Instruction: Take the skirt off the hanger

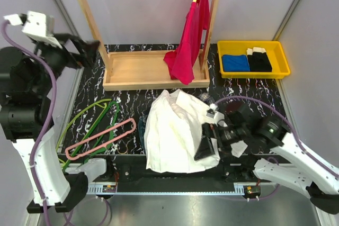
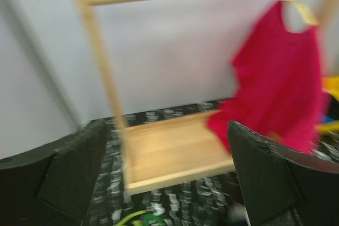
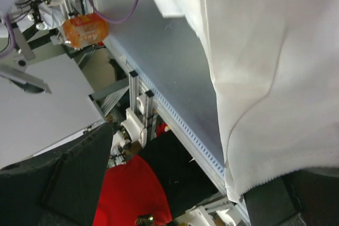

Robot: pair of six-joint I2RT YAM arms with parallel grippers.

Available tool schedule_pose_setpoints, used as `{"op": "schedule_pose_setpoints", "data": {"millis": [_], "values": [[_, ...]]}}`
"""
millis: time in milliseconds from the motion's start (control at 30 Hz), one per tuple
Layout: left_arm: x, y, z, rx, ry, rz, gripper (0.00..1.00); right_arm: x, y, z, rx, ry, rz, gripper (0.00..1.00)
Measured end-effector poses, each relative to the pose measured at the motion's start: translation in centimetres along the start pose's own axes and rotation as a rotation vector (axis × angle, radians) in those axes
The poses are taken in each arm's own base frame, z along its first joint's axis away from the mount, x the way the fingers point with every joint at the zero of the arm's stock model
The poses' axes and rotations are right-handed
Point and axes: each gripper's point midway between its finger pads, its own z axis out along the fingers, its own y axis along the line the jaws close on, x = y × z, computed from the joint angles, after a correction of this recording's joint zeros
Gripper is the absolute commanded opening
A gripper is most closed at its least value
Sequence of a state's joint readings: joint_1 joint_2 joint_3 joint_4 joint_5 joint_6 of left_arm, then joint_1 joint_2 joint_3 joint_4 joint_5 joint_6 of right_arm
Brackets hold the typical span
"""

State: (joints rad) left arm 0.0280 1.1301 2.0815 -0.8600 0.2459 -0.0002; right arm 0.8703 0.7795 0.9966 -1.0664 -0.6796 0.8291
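- Skirt (image 1: 175, 133), top camera: it lies as a crumpled white heap in the middle of the worktop (image 1: 132, 92), towards the front edge. The pink hanger (image 1: 100, 138) lies flat well to its left, not touching it, so I judge the two already parted.
- Same camera: my right gripper (image 1: 209, 149) sits at the heap's lower right edge, jaws spread, nothing between them. My left gripper (image 1: 87, 51) hangs high at far left beside the wooden rack (image 1: 143, 72), also spread and empty.
- Left wrist camera: blurred. Both fingers (image 2: 265, 178) stand wide apart, with only the rack and the red shirt (image 2: 275, 78) beyond.
- Right wrist camera: white cloth fills the upper right, with its stitched hem low in the view. My fingers (image 3: 74, 178) are apart and grip none of it.
- Handling, as I read it: light, soft and floppy, with pleats that will slip over each other. If I must shift it, I would pinch the thick stitched hem or a bunched fold, not one loose layer.
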Motion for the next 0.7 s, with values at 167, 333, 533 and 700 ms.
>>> {"op": "schedule_pose_setpoints", "data": {"millis": [167,333,533,700], "values": [[4.5,-9.1,-1.6,0.461,0.097,-0.331,0.99,-5.7,0.0,3.9,0.041,-0.071,-0.024,1.00],[7.7,-15.1,-2.9,0.824,0.270,-0.493,0.99,-11.2,1.7,5.6,0.046,-0.186,-0.115,1.00],[15.8,-19.2,-5.1,1.006,0.512,-0.587,0.99,-16.4,7.8,4.3,-0.076,-0.355,-0.272,1.00],[24.5,-23.0,-8.1,1.101,0.789,-0.636,0.99,-17.5,9.3,3.9,-0.128,-0.414,-0.313,1.00]]}}
